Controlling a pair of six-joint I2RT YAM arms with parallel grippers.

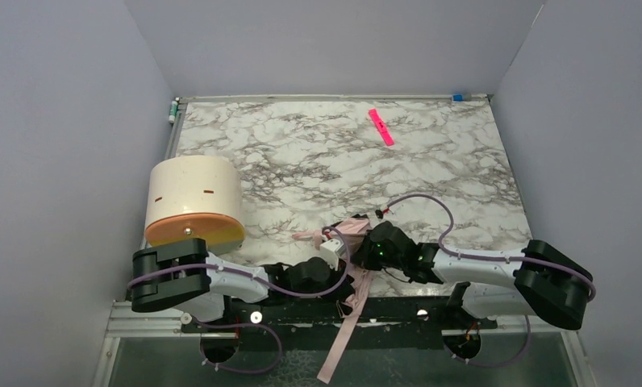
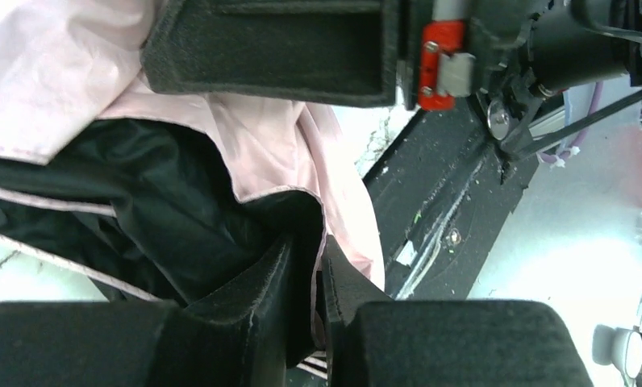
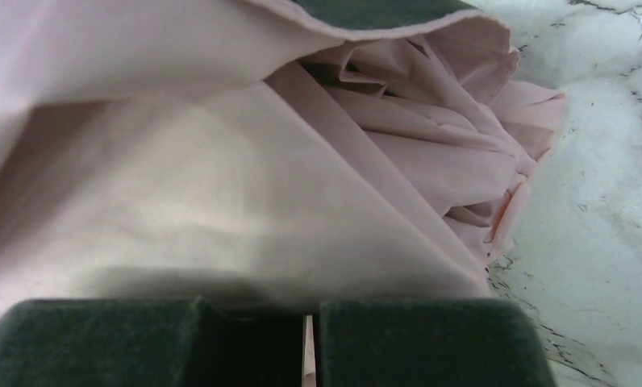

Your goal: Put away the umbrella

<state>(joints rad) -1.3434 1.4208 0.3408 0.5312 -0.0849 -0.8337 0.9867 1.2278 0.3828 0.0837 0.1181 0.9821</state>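
Observation:
The umbrella (image 1: 350,230) lies crumpled at the table's near edge, between my two grippers. Its pale pink fabric (image 2: 277,145) folds over the black lining (image 2: 164,226). A long pink strap (image 1: 342,339) hangs down over the front edge. My left gripper (image 1: 334,260) reaches in from the left. Its jaws (image 2: 307,242) stand a little apart, with a pink fabric hem loose in the gap. My right gripper (image 1: 372,242) comes from the right. It (image 3: 306,314) is shut on a thin sliver of the pink fabric (image 3: 261,185), which bulges over its fingers.
A cream cylinder with an orange end (image 1: 193,201) lies at the left. A bright pink strip (image 1: 381,126) rests at the back of the marble table (image 1: 302,153). Grey walls close in three sides. The black base rail (image 2: 439,210) runs along the front edge.

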